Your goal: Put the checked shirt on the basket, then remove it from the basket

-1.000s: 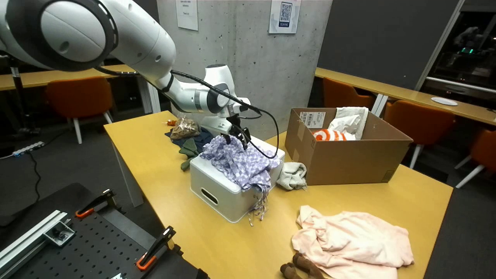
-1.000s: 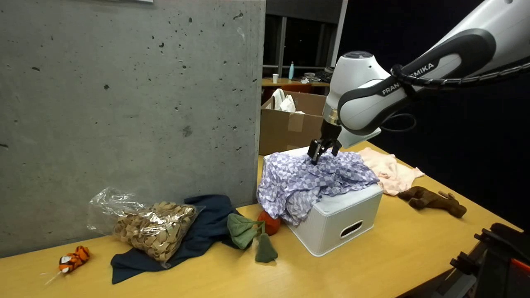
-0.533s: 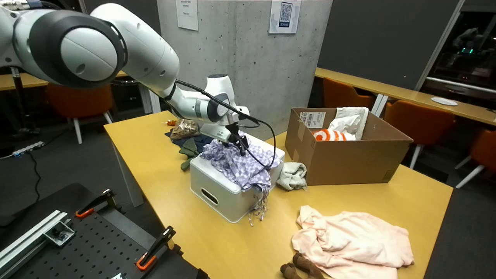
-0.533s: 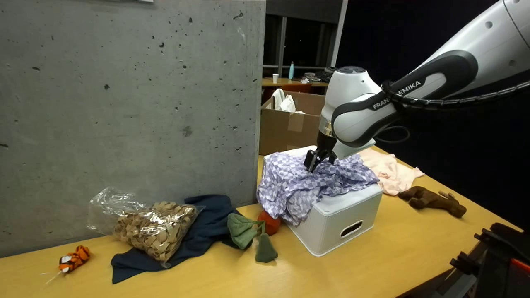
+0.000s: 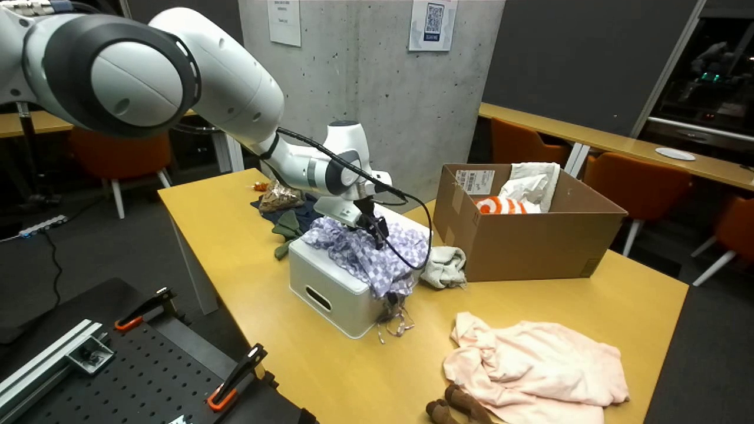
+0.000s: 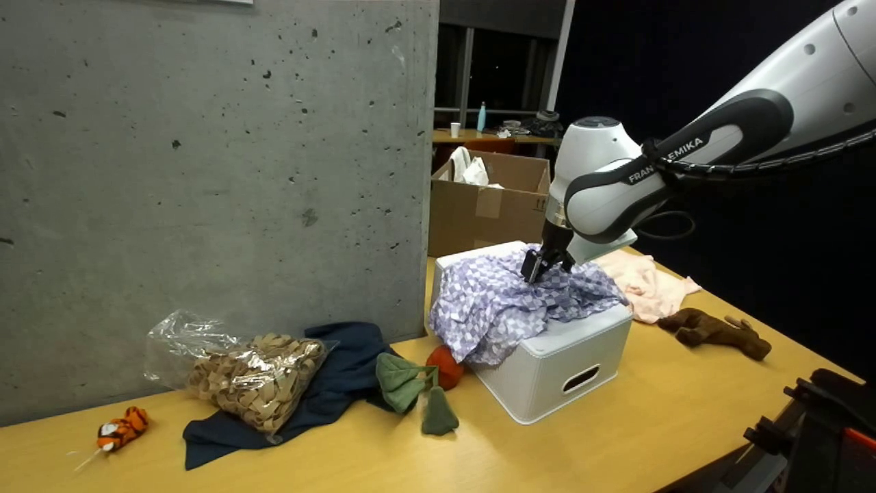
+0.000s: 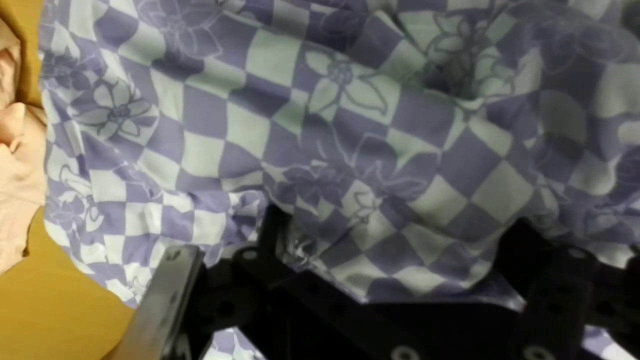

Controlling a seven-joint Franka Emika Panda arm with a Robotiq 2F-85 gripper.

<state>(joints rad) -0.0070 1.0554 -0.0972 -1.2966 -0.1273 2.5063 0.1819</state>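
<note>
Got the white arm (image 5: 232, 79) reaching in from the top left corner of an exterior view, sloping down and bent pretty hard at the wrist (image 5: 346, 143). Aiming the gripper (image 7: 398, 225) down, tipped slightly off vertical in both exterior views. Showing fingers (image 7: 522, 250) spread well apart in the wrist view.

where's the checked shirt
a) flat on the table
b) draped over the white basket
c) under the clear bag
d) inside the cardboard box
b, since both exterior views show the checked shirt lying across the top of the white basket, with part of it hanging over an edge.
</note>
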